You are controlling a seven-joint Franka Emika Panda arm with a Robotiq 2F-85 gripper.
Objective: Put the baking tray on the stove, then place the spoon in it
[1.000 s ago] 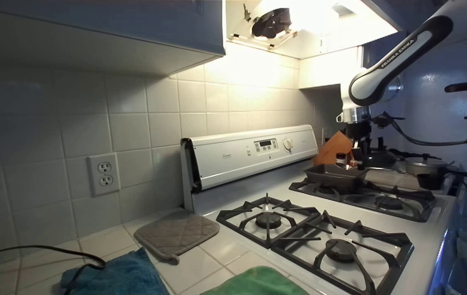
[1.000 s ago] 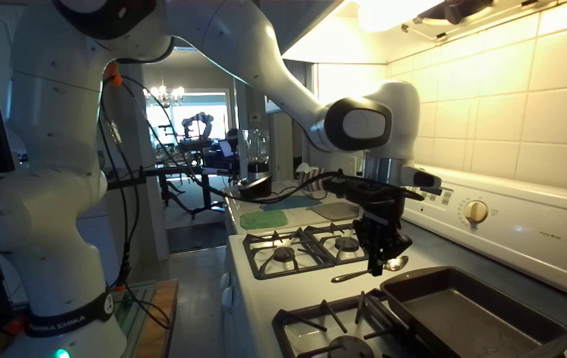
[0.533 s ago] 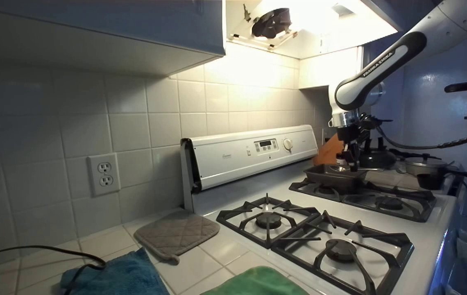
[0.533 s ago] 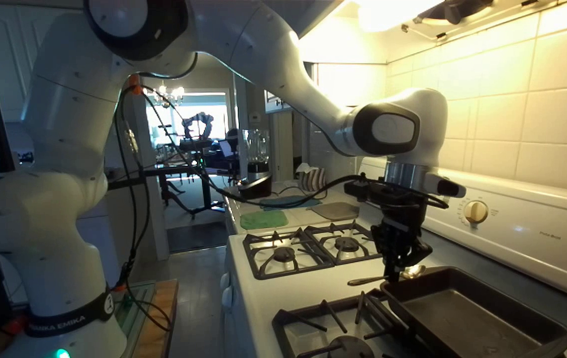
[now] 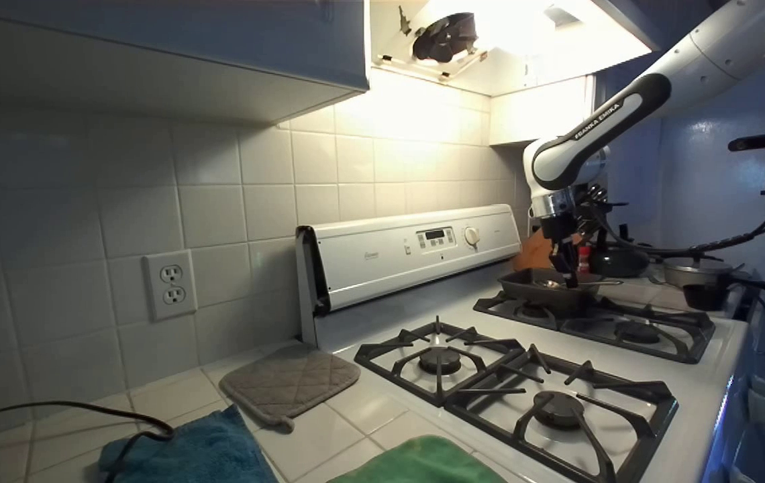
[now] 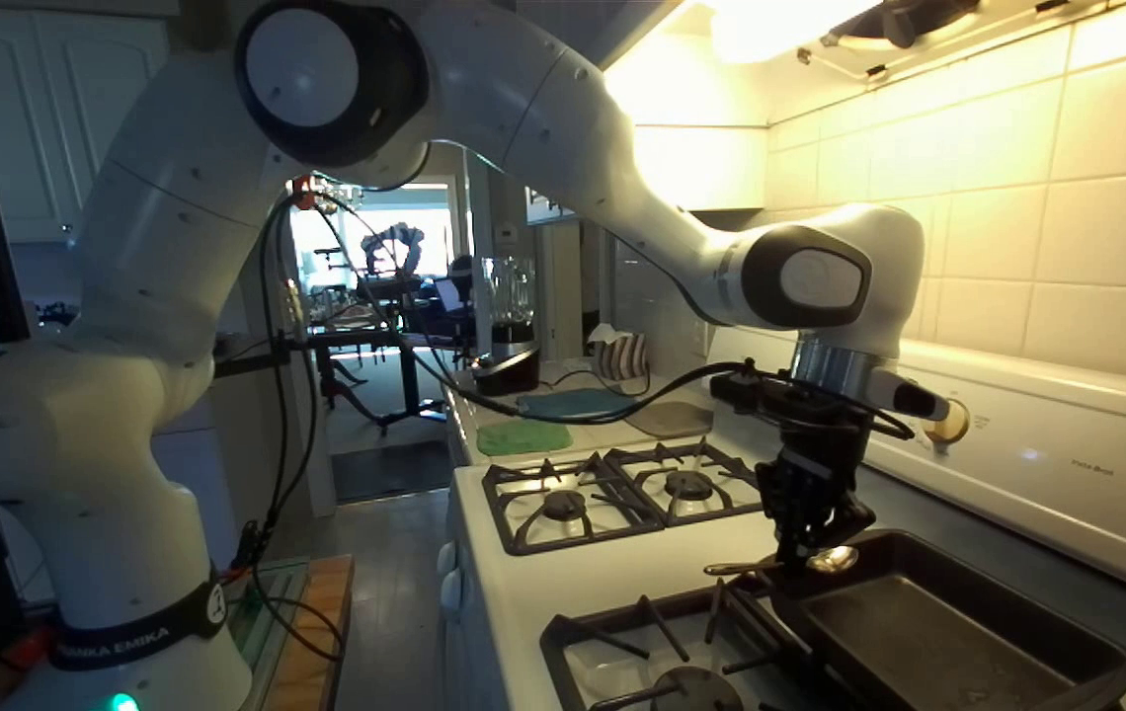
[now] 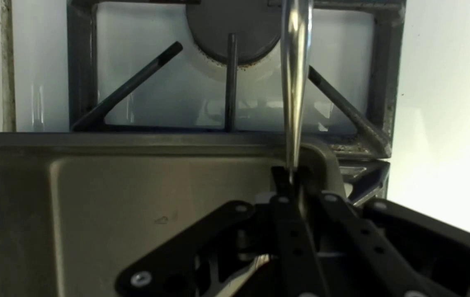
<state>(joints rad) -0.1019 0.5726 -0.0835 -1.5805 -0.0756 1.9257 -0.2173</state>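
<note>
"The black two-fingered claw (image 7: 291, 171) has come lower and across since a second ago, carrying the slim, shiny silver metal spoon (image 7: 296, 62) along."

"So it has hold of it?"

"Yes, clamped round the narrow neck, handle jutting out one side, bowl the other."

"And the dark, shallow, rectangular metal baking tray (image 6: 948, 632)?"

"Directly under the claw, which hangs over one corner. Whether spoon and tray touch, I can't tell."

"What's beneath that?"

"The white, black-grated gas stove (image 6: 603, 563), bearing the tray. Well apart from the claw, off the stove's far side, lie a grey quilted fabric mat (image 5: 288, 382) and a green cloth (image 5: 419, 463)."
</note>
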